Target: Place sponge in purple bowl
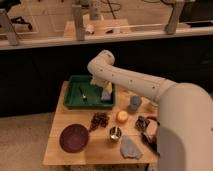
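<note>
Purple bowl [74, 138] sits front-left on the desk [97, 153], nearest the camera. Farther back is the green tray [72, 98], with the sponge [106, 95] at its right end. My hand [102, 89] is above the sponge; can't tell whether it's gripping or loose. From my hand the bowl lies forward and left, so the carry goes that way.

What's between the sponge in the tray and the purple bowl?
Gripper is above the sponge in the green tray. Toward the purple bowl, only the tray's front wall crosses the path; the dark brown cluster lies close beside it.
</note>
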You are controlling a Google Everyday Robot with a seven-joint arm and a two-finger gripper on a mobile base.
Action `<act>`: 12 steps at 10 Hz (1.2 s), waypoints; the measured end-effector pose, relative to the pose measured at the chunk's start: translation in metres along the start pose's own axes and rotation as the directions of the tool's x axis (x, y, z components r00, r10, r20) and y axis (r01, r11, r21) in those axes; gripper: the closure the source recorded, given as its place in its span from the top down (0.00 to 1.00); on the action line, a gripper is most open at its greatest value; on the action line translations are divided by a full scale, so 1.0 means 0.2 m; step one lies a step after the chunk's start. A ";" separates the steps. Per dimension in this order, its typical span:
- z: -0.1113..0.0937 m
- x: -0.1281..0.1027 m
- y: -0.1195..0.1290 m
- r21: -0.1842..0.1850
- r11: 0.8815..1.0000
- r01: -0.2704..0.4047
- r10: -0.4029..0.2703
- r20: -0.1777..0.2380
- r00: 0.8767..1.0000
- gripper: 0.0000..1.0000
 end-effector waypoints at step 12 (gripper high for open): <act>0.15 0.03 -0.03 -0.005 0.993 0.120 -0.119 0.120 0.986 0.80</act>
